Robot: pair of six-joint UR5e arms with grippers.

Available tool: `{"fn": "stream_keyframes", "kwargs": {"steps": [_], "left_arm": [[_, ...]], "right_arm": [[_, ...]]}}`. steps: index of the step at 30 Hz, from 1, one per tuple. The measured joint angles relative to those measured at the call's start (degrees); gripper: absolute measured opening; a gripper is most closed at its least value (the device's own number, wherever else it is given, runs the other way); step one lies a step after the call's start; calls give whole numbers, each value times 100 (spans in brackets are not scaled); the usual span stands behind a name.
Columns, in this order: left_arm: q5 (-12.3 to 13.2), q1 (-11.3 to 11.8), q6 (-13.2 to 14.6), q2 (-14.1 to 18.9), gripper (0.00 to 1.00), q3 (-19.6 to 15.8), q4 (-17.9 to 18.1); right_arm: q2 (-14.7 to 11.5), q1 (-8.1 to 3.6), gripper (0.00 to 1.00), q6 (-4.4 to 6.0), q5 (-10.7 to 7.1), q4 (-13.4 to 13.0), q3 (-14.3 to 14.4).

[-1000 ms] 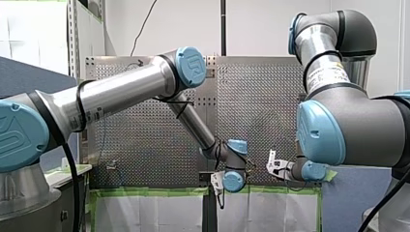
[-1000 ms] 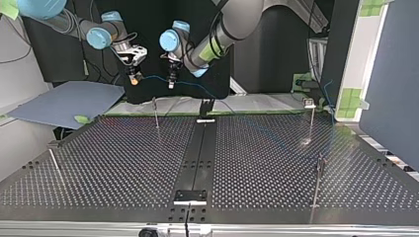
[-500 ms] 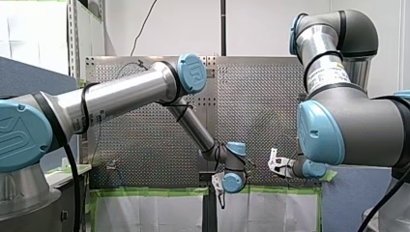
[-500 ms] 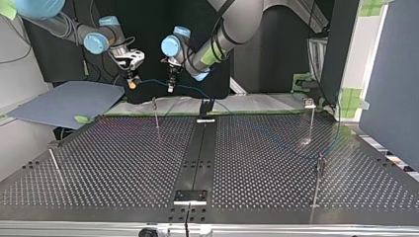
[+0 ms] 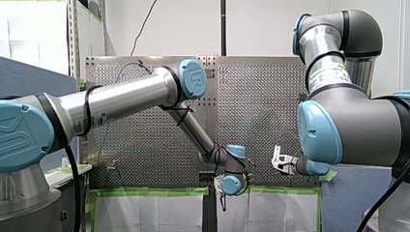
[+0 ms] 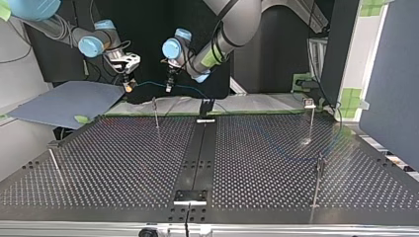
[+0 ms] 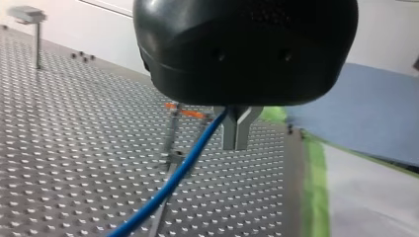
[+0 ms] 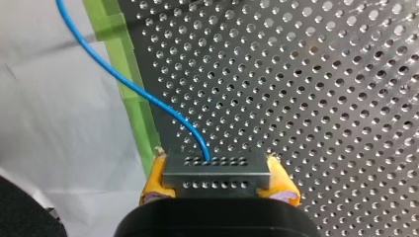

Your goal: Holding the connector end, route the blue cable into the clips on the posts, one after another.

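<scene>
In the right wrist view my right gripper [image 8: 217,183] has its yellow pads shut on a metal connector [image 8: 216,172], and the blue cable [image 8: 129,86] leaves it ahead. In the top view that gripper [image 6: 128,88] hangs beyond the table's far edge at the left. From it the cable [image 6: 148,83] runs across to my left gripper [image 6: 169,87]. The left wrist view shows my left gripper [image 7: 236,140] with metal fingers shut and the cable [image 7: 184,167] passing between their roots. A thin post with an orange clip [image 7: 173,129] stands below it. The same post [image 6: 155,112] shows in the top view.
More posts stand on the perforated table [image 6: 123,163]: one at the far right [image 6: 312,118], one at the near right [image 6: 317,181], and a leaning one at the near left [image 6: 53,162]. A blue sheet [image 6: 59,101] lies beyond the far left corner.
My right gripper has carried the connector toward the top view's left and raised it slightly, stretching the cable between the grippers. My left gripper has stayed nearly in place.
</scene>
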Motion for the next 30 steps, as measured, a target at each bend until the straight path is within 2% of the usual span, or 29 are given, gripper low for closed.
{"fn": "stream_keyframes", "kwargs": {"steps": [8, 19, 26, 30], "left_arm": [[139, 56, -146, -204, 0, 421, -75], [282, 99, -407, -214, 0, 619, -31], [386, 111, -446, -214, 0, 624, -28], [420, 117, -448, -214, 0, 627, -28]], "right_arm": [[10, -131, 0, 61, -51, 20, -124], [96, -265, 0, 72, -57, 46, -176], [149, -374, 0, -24, -167, 337, -389], [151, -403, 0, -54, -225, 390, -433]]}}
